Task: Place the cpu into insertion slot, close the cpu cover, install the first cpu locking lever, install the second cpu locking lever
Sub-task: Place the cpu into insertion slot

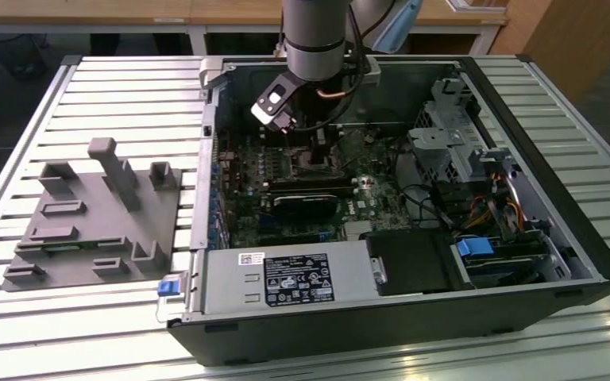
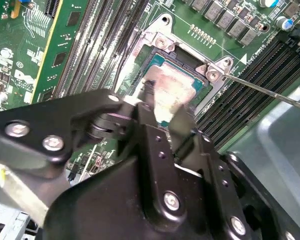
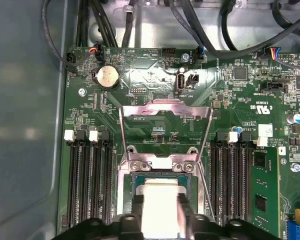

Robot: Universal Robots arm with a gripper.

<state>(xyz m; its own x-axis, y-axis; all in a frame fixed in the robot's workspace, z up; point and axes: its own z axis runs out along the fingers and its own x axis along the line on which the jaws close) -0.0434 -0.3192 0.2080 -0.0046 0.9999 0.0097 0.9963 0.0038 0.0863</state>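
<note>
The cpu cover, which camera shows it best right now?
The first wrist view: the cpu cover stands swung open, frame and window showing, beyond the cpu in the socket. The second wrist view shows metal at its hinge end; more I cannot tell. In the exterior view the arm stands over it.
</note>
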